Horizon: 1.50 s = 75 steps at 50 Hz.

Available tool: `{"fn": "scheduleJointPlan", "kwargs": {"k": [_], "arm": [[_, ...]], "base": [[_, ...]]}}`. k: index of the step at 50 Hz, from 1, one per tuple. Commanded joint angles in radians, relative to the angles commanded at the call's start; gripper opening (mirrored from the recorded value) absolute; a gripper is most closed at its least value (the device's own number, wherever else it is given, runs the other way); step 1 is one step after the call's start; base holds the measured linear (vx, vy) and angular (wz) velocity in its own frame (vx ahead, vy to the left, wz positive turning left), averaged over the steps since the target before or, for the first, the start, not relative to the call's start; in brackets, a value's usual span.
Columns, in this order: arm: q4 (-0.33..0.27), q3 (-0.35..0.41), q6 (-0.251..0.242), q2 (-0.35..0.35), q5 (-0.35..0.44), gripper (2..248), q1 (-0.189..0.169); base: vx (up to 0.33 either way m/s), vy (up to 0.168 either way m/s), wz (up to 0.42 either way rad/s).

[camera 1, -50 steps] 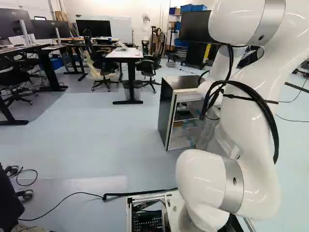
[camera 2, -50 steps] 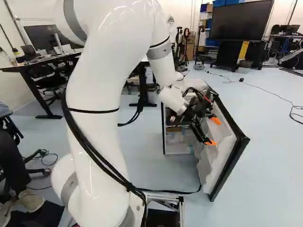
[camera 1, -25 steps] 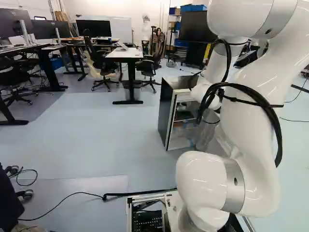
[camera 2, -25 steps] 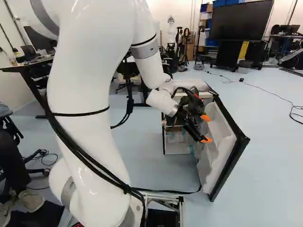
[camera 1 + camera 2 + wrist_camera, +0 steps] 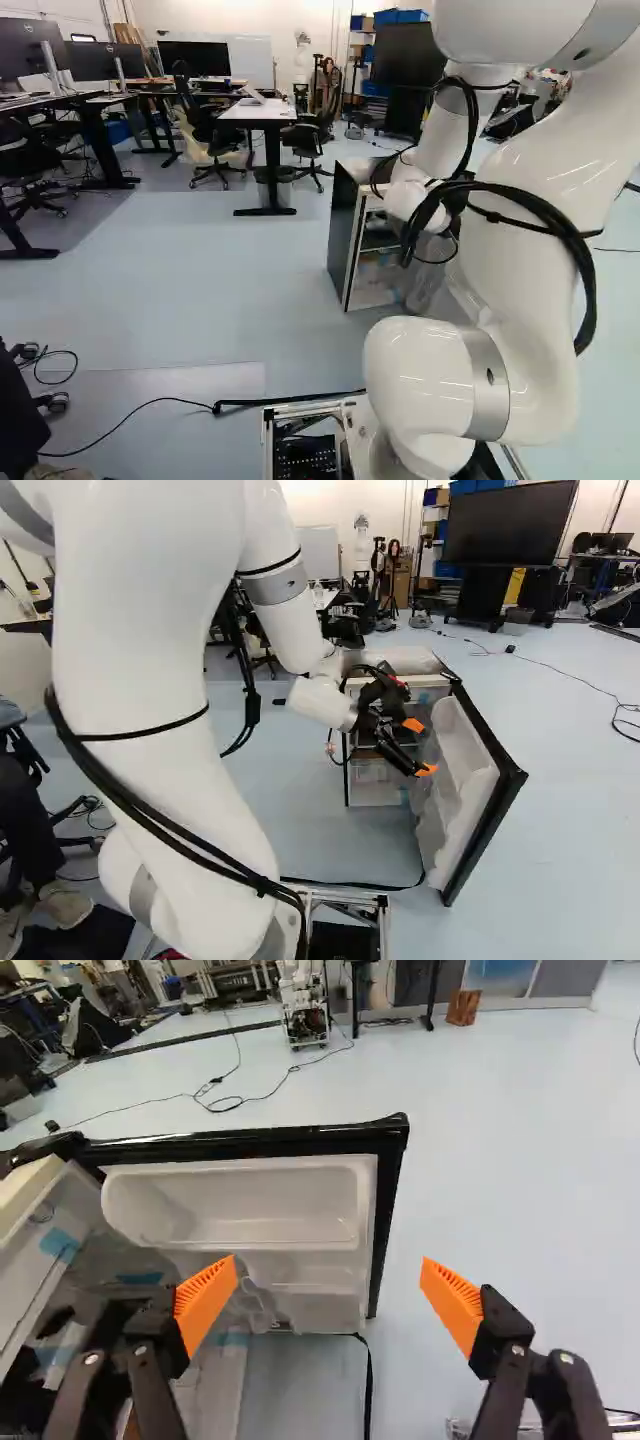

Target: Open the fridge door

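End effector (image 5: 420,747) shifted left; fridge door (image 5: 462,780) open

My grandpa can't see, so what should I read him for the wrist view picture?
A fridge door stands swung open ahead of the robot's black pincer, showing its white door shelves. The pincer is open, its orange pads wide apart with nothing between them. Past the door, a thin cable curls across the pale floor.
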Motion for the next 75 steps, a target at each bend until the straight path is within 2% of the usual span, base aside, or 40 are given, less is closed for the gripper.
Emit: {"fn": "scheduleJointPlan", "kwargs": {"k": [21, 39, 57, 75], "arm": [[-0.013, 0.007, 0.002, 0.006, -0.001, 247, 0.004], [-0.057, 0.021, 0.010, 0.022, -0.003, 247, 0.013], [-0.137, 0.048, 0.025, 0.050, -0.009, 247, 0.030], [-0.255, 0.087, 0.047, 0.091, -0.016, 247, 0.055]], "base": [[0.000, 0.000, 0.000], [0.000, 0.000, 0.000], [0.000, 0.000, 0.000], [0.000, 0.000, 0.000]]}}
